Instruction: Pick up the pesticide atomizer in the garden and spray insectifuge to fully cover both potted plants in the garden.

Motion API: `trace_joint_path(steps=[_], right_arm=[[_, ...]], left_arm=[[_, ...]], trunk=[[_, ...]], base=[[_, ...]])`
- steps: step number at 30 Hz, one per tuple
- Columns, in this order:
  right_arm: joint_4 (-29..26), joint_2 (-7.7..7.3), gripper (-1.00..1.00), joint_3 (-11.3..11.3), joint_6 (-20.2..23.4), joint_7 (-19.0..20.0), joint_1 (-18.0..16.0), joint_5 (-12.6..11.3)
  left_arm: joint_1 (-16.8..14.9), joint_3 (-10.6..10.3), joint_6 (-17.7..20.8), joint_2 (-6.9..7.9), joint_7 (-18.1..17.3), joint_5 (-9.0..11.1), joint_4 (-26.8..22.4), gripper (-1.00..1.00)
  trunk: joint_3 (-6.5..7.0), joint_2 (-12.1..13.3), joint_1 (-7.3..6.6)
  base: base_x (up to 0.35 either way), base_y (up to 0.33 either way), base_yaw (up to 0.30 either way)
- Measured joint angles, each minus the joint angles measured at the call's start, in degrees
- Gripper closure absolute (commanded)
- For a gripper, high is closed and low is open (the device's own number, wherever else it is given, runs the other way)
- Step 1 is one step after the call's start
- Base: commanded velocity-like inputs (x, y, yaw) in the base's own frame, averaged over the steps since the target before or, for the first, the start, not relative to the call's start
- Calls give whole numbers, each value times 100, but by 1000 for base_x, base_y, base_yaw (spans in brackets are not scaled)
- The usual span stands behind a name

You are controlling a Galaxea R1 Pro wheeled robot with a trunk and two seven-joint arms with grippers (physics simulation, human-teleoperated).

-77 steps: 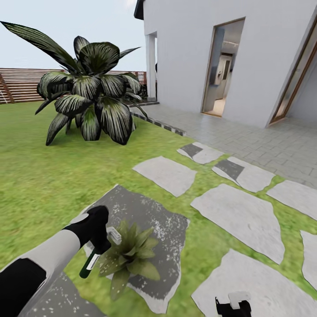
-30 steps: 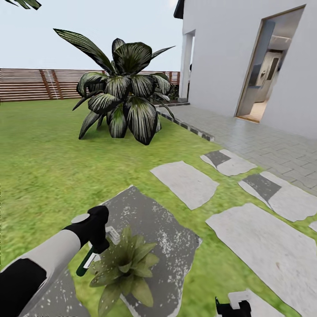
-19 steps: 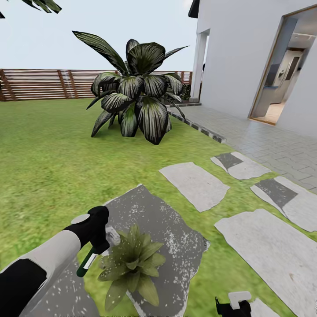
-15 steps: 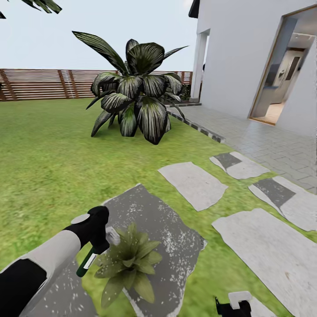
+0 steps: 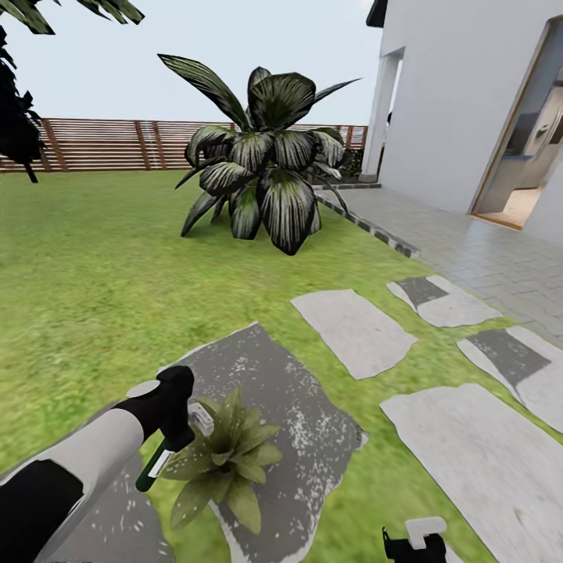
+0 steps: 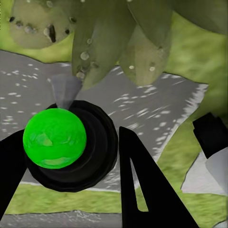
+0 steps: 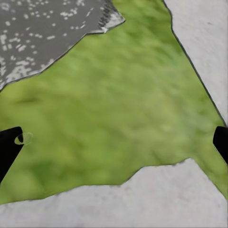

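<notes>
The left gripper (image 5: 176, 438) is closed around the pesticide atomizer (image 5: 155, 467). The small dark green bottle hangs tilted below the black hand, with its white label strip showing. A pale grey part of the gripper sticks out right beside the leaves of a potted plant (image 5: 225, 463). In the left wrist view the bottle's green top (image 6: 54, 138) looks like a bright ball between two black fingers (image 6: 142, 190), and the leaves (image 6: 109, 42) just past it have little drops on them.

The plant is a low ring of pointed green leaves. It sits on the near edge of a dark grey stepping stone (image 5: 289, 414) with white speckles, and some leaves reach over onto the grass. Its pot is hidden under the leaves.

The right gripper (image 5: 414, 543) is low, at the bottom edge of the head view. In the right wrist view its two black fingertips (image 7: 9, 147) are far apart with nothing between them, and below them is lawn (image 7: 123, 118) between pale stones.

More pale stepping stones (image 5: 356, 332) lie on the lawn to the right. Farther off stands a big dark bush (image 5: 266, 168) with wide leaves. Behind it runs a brown slatted fence (image 5: 109, 145). A white house (image 5: 461, 94) with an open doorway (image 5: 528, 156) stands on the right, next to grey paving (image 5: 469, 250).
</notes>
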Motion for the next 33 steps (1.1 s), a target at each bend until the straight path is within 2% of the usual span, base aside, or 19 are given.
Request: trace_joint_path(steps=[14, 19, 28, 33], right_arm=[[0, 0, -100, 0, 1, 1, 0, -3], [0, 0, -100, 0, -2, -1, 0, -4], [0, 0, -100, 0, 1, 1, 0, -5], [0, 0, -100, -1, 1, 0, 0, -1]], left_arm=[[26, -33, -9, 58, 15, -4, 6, 100], [27, -33, -23, 58, 19, 0, 9, 100], [26, -26, -14, 76, 27, -3, 7, 100], [26, -22, -15, 63, 29, -8, 2, 100]], trunk=[[0, 0, 1], [0, 0, -1], [0, 0, 1], [0, 0, 1]], base=[[5, -3, 78], [123, -159, 2], [-47, -111, 8], [-1, -1, 224]])
